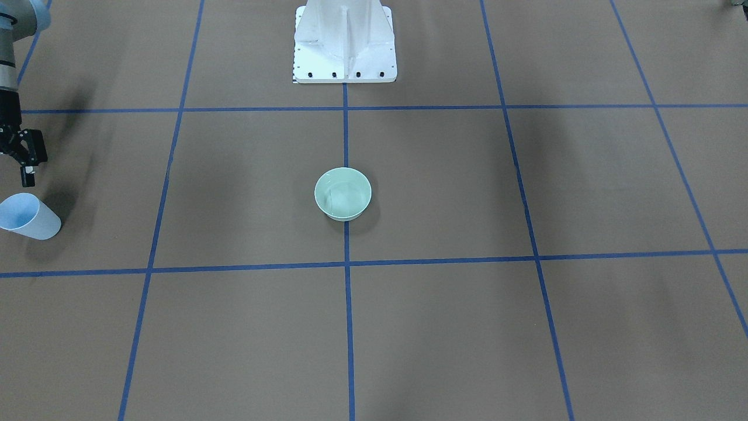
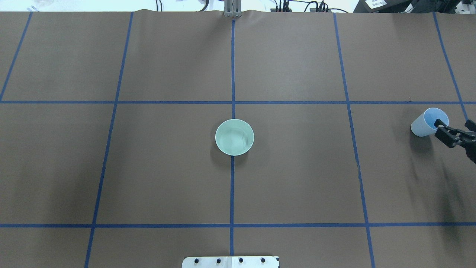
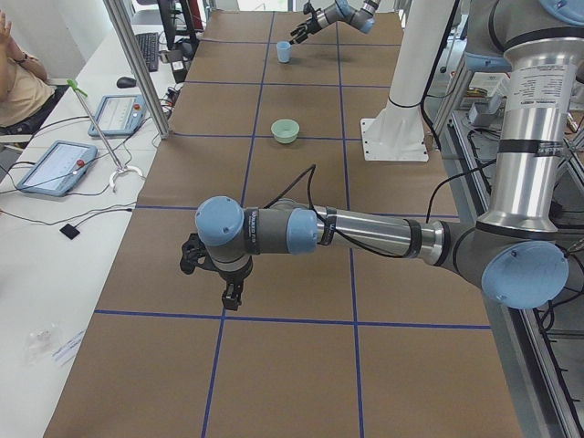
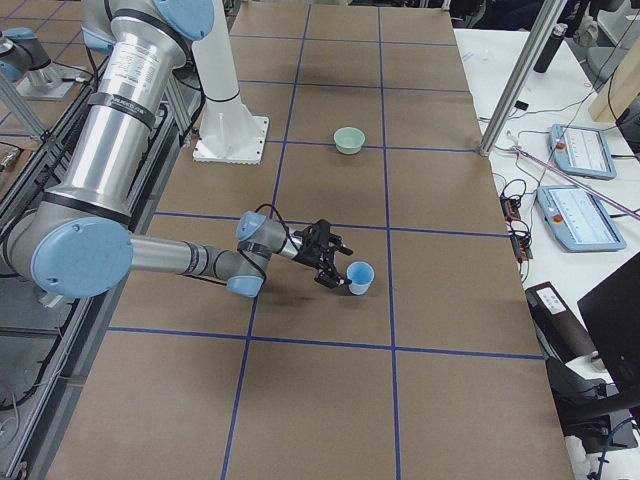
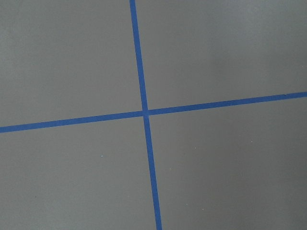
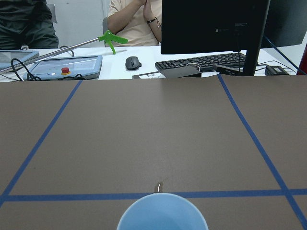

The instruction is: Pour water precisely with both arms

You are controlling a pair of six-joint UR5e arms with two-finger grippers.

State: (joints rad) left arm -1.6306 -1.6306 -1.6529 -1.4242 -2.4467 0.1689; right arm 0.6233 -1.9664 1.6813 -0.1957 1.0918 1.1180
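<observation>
Brown taped table (image 2: 167, 167): right hand (image 4: 337, 268) spread, holding nothing, beside blue cup (image 4: 360, 277); left hand (image 3: 212, 278) open and empty.

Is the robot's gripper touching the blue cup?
Cannot tell. In the overhead view the right gripper overlaps the blue cup at its rim. The front-facing view shows them very close, with no plain gap or contact.

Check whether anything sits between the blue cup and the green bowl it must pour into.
Nothing visible does. Between the blue cup and the green bowl, only the table and its tape lines show; the right gripper is at the cup.
</observation>
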